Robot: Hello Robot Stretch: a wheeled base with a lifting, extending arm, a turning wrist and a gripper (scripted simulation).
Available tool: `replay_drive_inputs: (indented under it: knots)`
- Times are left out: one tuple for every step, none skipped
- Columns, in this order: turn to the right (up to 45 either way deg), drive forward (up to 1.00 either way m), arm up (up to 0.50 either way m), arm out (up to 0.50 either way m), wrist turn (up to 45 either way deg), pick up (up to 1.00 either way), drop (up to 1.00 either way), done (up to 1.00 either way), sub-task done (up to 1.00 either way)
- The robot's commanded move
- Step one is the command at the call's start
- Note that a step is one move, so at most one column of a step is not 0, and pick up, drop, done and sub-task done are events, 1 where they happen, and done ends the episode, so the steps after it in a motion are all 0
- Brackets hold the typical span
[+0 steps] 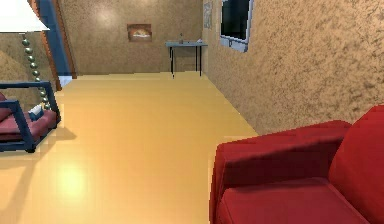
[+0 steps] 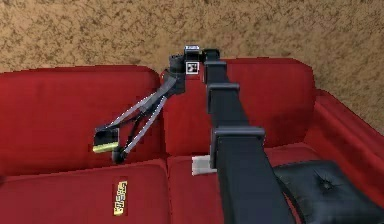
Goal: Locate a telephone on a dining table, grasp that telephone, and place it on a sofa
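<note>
From where I stand the arm [image 2: 235, 140] hides a strip of the red sofa [image 2: 60, 110] and half of a pale grey thing [image 2: 203, 164] lying on the seat just left of it, so I cannot tell what that is. At the arm's far end sit white marker squares [image 2: 192, 68], and from there the end effector [image 2: 114, 144] reaches down to the left on two thin fingers [image 2: 140, 110]. At their tips hangs the telephone [image 2: 103, 139], a small dark slab with a yellow-green lower edge. It is in front of the back cushion and clear above the seat. The end effector holds it, though how wide its grip is I cannot tell. Near the seat's front edge lies a small yellow strip [image 2: 121, 196] with red marks too small to read. A black cushion [image 2: 320, 188] is cut off at the near right corner. Looking along the room, the sofa stands near right and a blue-framed chair [image 1: 25, 125] is cut off at the left. The orange floor [image 1: 140, 130] runs open between them to a small worktop [image 1: 186, 44] at the far wall. A framed picture [image 1: 140, 33] hangs left of it, its subject unclear. A dark screen [image 1: 236, 20] on the right wall and a floor lamp [image 1: 20, 18] at the left are cut by the top edge.
</note>
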Motion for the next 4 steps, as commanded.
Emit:
replay_drive_inputs:
  knots:
    - [0.0, 0.00, 0.00, 0.00, 45.0, 0.00, 0.00, 0.00, 0.00]
    - [0.0, 0.00, 0.00, 0.00, 45.0, 0.00, 0.00, 0.00, 0.00]
    - [0.0, 0.00, 0.00, 0.00, 42.0, 0.00, 0.00, 0.00, 0.00]
    - [0.0, 0.00, -0.24, 0.00, 0.0, 0.00, 0.00, 0.00, 0.00]
